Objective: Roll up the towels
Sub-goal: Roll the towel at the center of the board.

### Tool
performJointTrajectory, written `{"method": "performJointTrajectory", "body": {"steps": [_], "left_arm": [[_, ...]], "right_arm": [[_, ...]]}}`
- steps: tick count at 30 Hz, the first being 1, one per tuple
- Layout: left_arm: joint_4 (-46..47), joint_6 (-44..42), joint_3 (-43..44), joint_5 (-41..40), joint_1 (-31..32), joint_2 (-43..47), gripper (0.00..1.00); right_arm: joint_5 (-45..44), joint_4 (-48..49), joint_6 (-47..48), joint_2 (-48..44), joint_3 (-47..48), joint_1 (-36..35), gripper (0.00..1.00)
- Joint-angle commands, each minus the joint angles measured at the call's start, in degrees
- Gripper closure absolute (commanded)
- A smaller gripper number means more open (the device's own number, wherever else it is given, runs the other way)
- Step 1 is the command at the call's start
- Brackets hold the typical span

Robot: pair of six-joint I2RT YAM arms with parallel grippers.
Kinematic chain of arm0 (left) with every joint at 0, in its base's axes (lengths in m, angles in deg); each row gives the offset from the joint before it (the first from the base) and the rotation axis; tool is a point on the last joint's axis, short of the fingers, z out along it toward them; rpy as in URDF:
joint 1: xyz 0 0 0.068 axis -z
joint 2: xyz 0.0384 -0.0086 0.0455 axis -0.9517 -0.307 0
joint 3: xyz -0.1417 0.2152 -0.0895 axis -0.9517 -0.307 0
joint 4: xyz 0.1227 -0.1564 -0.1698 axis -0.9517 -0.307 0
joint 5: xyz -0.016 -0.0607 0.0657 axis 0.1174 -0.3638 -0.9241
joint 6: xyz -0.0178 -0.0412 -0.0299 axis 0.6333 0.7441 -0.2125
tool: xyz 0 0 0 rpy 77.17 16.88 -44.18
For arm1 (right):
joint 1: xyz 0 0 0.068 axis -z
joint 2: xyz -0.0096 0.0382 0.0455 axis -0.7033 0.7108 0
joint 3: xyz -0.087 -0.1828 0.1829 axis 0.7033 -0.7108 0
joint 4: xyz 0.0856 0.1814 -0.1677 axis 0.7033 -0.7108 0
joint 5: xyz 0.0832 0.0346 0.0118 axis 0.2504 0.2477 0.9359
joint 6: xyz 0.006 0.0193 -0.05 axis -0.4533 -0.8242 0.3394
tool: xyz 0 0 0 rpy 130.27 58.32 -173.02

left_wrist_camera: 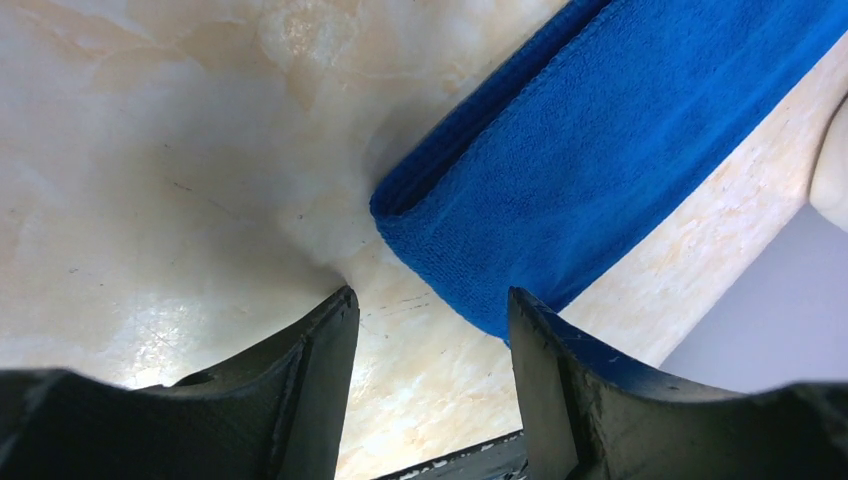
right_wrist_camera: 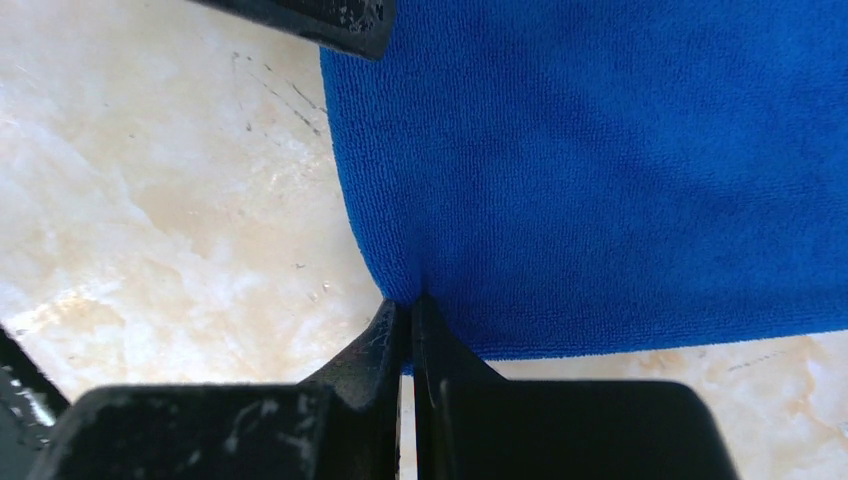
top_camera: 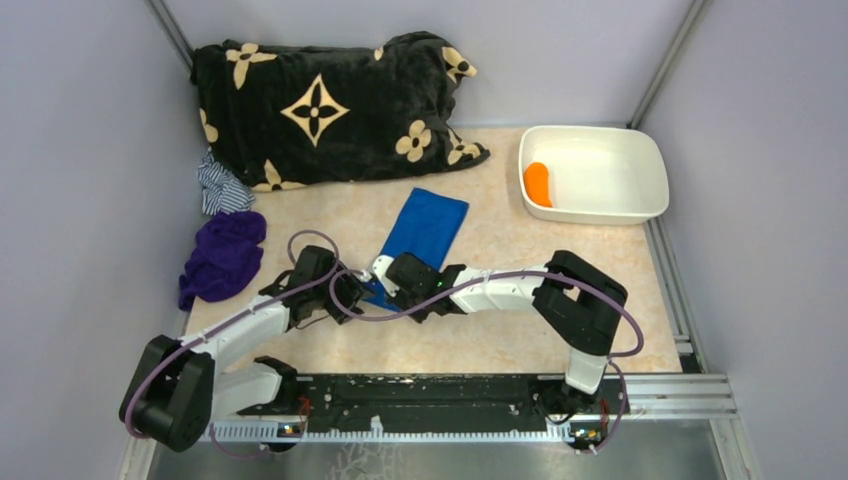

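Note:
The blue towel (top_camera: 425, 228) lies flat on the marbled table, running diagonally, its near end between the two grippers. My right gripper (right_wrist_camera: 410, 300) is shut on the near edge of the blue towel (right_wrist_camera: 600, 170), and the cloth puckers at the fingertips. My left gripper (left_wrist_camera: 430, 295) stands open just left of that end. The folded corner of the blue towel (left_wrist_camera: 600, 150) is in front of its right finger (left_wrist_camera: 535, 340), and nothing is between the jaws. The orange towel (top_camera: 538, 184) lies rolled in the white tub. Seen from above, the left gripper (top_camera: 352, 290) and right gripper (top_camera: 385, 280) almost meet.
A white tub (top_camera: 600, 172) stands at the back right. A big black flowered blanket (top_camera: 320, 105) fills the back left, with a striped cloth (top_camera: 220, 188) and a purple cloth (top_camera: 222, 255) along the left wall. The left gripper's finger (right_wrist_camera: 320, 20) shows at the top of the right wrist view.

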Motion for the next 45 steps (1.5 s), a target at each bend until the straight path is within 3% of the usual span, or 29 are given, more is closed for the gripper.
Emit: {"method": "performJointTrajectory", "body": {"steps": [1,13,27,35,41,45], "left_arm": [[2.3,3.6,-0.9,0.7,-0.1,0.2,0.37],[2.7,6.5,-0.7,-2.3,1.2,-3.5,0.49],[-3.3,2.9,2.1,-12.8,1.2,-4.5,0.62],[-9.5,-3.5,7.9,-17.4,1.1,-6.6,0.84],[-11.9,-8.8,11.3,-19.0,1.1,-7.0,0.76],[-12.4,-10.2,12.0,-19.4,1.0,-6.4,0.58]], "right_arm": [[7.8,1.5,-4.2,-1.8,0.4,1.2,1.0],[11.8,5.8,-9.0,-3.9,-1.3,4.1,1.0],[17.1,7.9,-10.3,-5.6,-3.5,5.5,1.0],[21.7,7.8,-11.4,-4.8,-3.7,7.6,1.0],[31.8,6.6,-13.3,-2.7,-3.1,11.0,1.0],[39.5,6.8,-15.2,-0.3,-2.2,13.6,1.0]]}}
